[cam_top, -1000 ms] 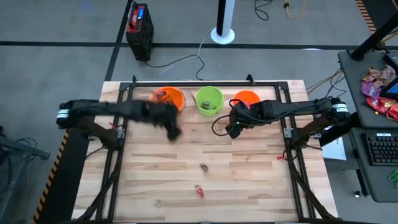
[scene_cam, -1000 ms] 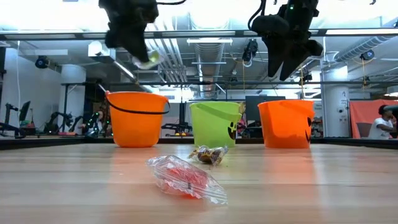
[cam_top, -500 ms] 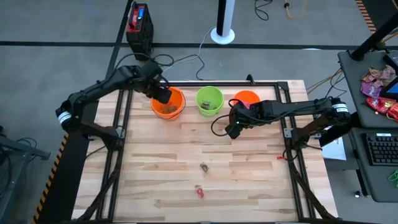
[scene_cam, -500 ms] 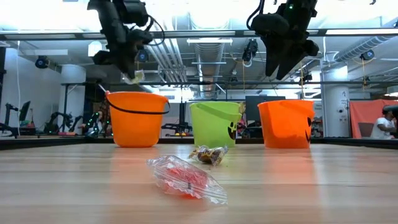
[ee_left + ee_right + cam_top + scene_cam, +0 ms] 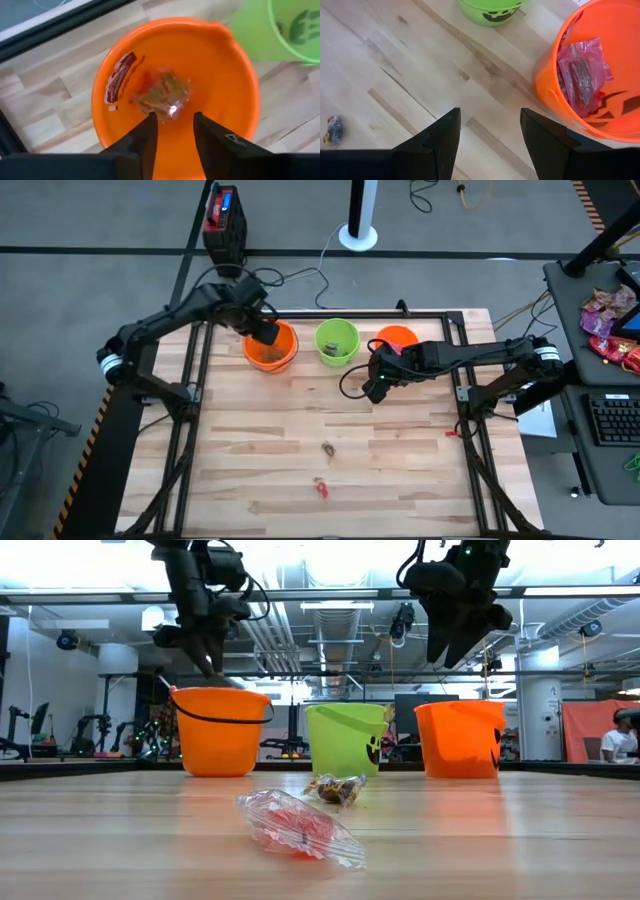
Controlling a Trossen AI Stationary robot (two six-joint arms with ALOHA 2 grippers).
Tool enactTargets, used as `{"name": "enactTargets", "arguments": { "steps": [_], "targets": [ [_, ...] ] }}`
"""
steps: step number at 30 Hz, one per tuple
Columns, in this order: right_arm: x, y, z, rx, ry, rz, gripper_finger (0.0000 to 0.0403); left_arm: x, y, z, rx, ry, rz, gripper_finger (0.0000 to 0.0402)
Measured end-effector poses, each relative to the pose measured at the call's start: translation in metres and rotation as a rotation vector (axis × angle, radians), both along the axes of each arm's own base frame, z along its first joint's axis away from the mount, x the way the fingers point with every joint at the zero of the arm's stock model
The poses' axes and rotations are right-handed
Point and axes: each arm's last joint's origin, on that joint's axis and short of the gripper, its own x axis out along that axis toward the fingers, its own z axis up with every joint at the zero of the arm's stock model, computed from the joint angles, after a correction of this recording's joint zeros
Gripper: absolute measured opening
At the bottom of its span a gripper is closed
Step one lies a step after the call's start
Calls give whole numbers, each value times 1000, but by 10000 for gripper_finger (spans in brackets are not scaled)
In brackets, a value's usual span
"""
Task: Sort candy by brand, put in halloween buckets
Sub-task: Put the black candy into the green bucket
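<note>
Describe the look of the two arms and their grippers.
Both arms are dark, slim and jointed, with a white band near each base and black cables looping alongside. The left gripper and right gripper each end in two flat, dark, matte fingers.

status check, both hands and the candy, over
Left hand open above left orange plastic bucket, candy piece inside. Right hand open, empty, beside right orange bucket. Two wrapped candies left on table.

The wooden table (image 5: 250, 440) carries 3 buckets (image 5: 337, 342) and 2 candies (image 5: 321, 488).
</note>
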Motion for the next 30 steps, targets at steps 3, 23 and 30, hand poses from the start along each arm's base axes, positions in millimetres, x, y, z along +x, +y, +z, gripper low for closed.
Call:
{"name": "enactTargets", "arguments": {
  "steps": [3, 23, 30],
  "targets": [
    [0, 0, 0, 2, -2, -4, 199, 3, -7, 8, 18, -25, -28, 122],
    [43, 45, 8, 292, -402, 96, 199, 24, -180, 45, 219, -195, -317, 130],
    [79, 81, -31, 329, -288, 164, 199, 15, -208, 49, 257, -239, -331, 130]
  ]
}}
